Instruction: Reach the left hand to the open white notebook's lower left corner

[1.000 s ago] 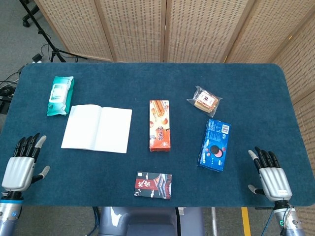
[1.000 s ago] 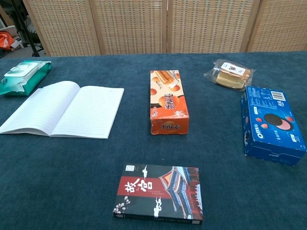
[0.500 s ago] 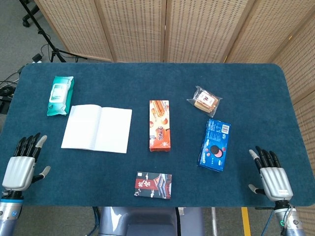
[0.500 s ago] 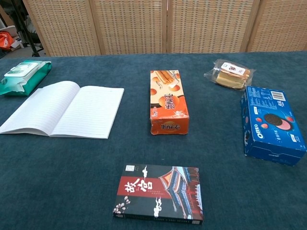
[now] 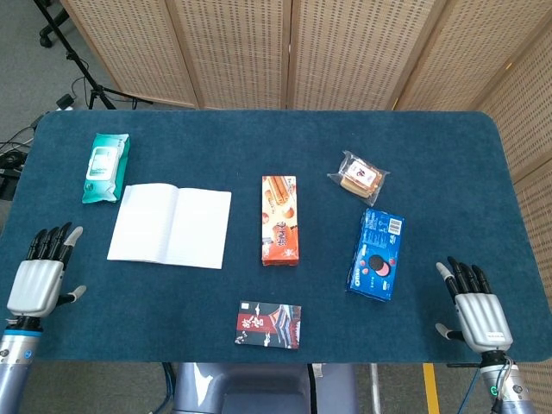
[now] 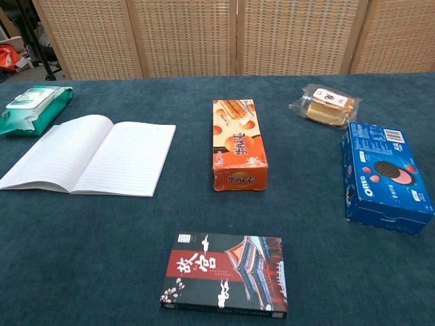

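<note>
Open white notebook (image 5: pixel 170 225) lying flat on the blue table cover (image 5: pixel 276 147), pages up, long axis running left to right across the table, spine roughly front to back. Lower left corner of the notebook up and to the right of the left hand (image 5: pixel 39 276) in the head view, near but clearly apart, bare cover between them. Left hand at the near left edge of the table, fingers extended and slightly spread, holding nothing, fingertips pointing away from the robot and roughly toward the notebook. Right hand (image 5: pixel 474 309) far to the right of the notebook, at the near right edge, fingers likewise extended and apart, holding nothing. Left hand plainly the nearer of the two. Neither hand visible in the chest view.

Judged: reach barely begun; a short move to the right and down needed to bring the fingertips to the corner.

Other items, placed from the notebook:
- Green wet-wipe pack (image 5: pixel 106 166) just beyond its upper left corner; print too small to read.
- Orange biscuit box (image 6: pixel 237 142) to its right, dark Chinese characters on the near end, not legible with certainty.
- Dark box (image 6: pixel 226 273) nearer the robot and to the right, with large white Chinese characters.
- Blue box (image 6: pixel 386 175) far right, marked "OREO".
- Clear-wrapped snack packet (image 6: pixel 325 104) far right, beyond the Oreo box; label unreadable.
</note>
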Robot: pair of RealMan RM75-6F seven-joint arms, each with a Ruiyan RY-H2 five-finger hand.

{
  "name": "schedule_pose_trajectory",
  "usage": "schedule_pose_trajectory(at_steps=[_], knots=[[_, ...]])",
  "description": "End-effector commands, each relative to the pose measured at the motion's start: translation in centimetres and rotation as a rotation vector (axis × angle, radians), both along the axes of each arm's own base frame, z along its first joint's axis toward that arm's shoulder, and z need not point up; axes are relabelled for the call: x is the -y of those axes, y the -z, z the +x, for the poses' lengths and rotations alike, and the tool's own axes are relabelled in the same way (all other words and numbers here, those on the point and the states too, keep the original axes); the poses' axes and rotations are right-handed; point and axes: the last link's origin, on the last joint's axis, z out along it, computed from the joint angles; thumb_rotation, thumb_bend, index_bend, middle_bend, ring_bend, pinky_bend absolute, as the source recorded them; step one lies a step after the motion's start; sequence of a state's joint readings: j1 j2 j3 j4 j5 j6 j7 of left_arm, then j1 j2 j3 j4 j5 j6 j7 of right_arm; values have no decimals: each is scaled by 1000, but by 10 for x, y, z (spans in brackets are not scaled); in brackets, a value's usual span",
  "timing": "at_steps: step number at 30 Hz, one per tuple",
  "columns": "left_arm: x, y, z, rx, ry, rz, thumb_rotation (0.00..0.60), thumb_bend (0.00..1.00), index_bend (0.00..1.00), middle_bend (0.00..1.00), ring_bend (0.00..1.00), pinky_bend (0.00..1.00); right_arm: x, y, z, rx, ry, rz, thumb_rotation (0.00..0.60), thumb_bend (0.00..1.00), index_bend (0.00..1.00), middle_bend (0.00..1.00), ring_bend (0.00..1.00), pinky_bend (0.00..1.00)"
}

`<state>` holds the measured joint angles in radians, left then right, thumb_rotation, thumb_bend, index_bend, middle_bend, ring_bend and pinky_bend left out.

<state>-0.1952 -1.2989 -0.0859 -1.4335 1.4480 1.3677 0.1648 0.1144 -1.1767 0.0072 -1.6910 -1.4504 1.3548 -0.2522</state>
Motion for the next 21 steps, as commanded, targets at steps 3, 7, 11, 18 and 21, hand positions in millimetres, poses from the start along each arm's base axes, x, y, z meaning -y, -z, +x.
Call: schedule_pose_trajectory(at_steps=[3,7,11,18,21], knots=[[-23,4,1,-25,17,-10,600,102,0,0,0,0,0,0,0,0,1,2,600,53,0,0,0,0],[-39,12,2,-37,26,-47,600,102,0,0,0,0,0,0,0,4,1,0,600,53,0,0,0,0],[-53,24,4,-58,43,-106,600,105,0,0,0,0,1,0,0,4,2,1,600,53,0,0,0,0],[-66,41,9,-76,59,-148,600,112,0,0,0,0,1,0,0,5,3,1,600,53,0,0,0,0],[-71,48,11,-76,65,-157,600,116,0,0,0,0,1,0,0,6,2,2,600,53,0,0,0,0]])
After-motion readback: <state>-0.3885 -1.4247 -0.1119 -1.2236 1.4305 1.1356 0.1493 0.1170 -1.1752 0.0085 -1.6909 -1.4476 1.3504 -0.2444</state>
